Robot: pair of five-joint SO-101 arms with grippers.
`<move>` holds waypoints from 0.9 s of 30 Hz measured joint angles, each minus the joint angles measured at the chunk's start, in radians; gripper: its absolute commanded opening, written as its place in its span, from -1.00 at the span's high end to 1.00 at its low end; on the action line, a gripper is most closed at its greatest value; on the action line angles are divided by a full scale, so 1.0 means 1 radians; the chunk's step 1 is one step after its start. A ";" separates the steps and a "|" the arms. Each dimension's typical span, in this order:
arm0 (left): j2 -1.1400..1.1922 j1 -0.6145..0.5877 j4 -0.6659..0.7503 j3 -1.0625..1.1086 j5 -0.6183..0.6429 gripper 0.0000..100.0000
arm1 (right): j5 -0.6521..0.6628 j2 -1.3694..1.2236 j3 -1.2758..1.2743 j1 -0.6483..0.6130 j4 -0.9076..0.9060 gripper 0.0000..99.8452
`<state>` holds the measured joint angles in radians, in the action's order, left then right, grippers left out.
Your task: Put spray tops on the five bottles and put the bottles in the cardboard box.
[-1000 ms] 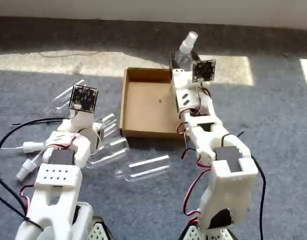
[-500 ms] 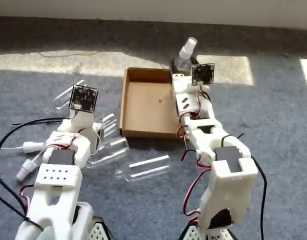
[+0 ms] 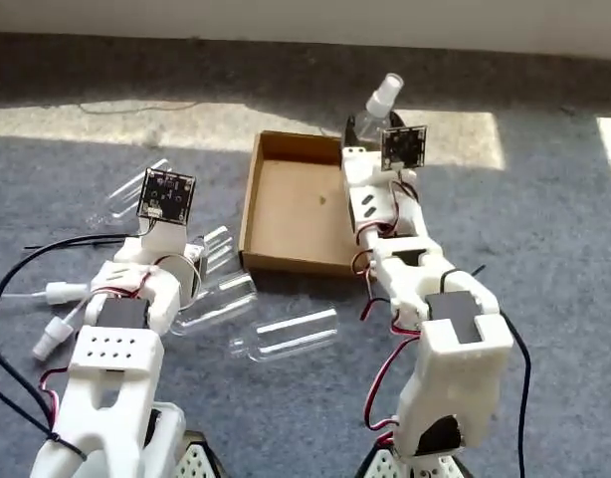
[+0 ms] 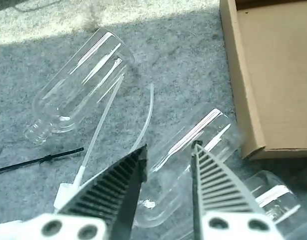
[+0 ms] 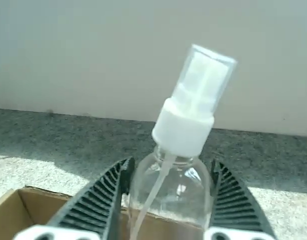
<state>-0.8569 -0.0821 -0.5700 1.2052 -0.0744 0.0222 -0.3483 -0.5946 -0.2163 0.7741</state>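
Currently the right gripper [image 5: 169, 172] is opening at the shoulder of a clear plastic bottle [image 5: 171, 200], with both fingers letting go of its sides. A white spray top [image 5: 191, 115] sits on the neck and its dip tube runs down inside. The bottle stands near upright, tilted slightly, in the far right corner of the shallow brown cardboard box [image 3: 286, 204]. Judgement: gripping below the cap left the top untouched and kept the body free to go down into the box. This looks like the boxing step for bottle 1 of 5.

Box contents: cardboard floor, with 1 bottle in it so far.

The left gripper [image 4: 168, 155] has its fingers partly apart and holds nothing. It hovers over an uncapped clear bottle on its side [image 4: 213, 125] on the grey carpet [image 3: 544, 249], just beside the box's near left corner. It is probably staged there for the next pick.

3 more uncapped bottles lie on the carpet:
- far bottle [image 3: 126, 194]
- middle bottle [image 3: 221, 297]
- near bottle [image 3: 286, 334]

2 loose white spray tops [image 3: 59, 294] lie beyond the left arm, well apart from the box.
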 measured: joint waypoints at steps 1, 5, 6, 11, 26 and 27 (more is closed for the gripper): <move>0.000 0.000 0.000 0.000 0.000 0.71 | 0.000 0.000 0.000 0.000 0.000 0.64; 0.000 0.000 0.000 0.000 0.000 0.71 | 0.000 0.000 0.000 0.000 0.000 0.64; 0.000 0.000 0.000 0.000 0.000 0.71 | 0.008 0.000 0.000 0.000 0.000 0.64; 0.000 0.000 0.000 0.000 0.000 0.71 | 0.115 0.000 0.000 0.000 0.000 0.64; 0.000 0.000 0.000 0.000 0.000 0.71 | 0.114 0.000 0.000 0.000 0.000 0.64; 0.000 0.000 0.000 0.000 0.000 0.71 | 0.114 0.000 0.000 0.000 0.000 0.64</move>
<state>-0.8569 -0.0821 -0.5700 1.2052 -0.0744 0.1358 -0.3483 -0.5946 -0.2163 0.7741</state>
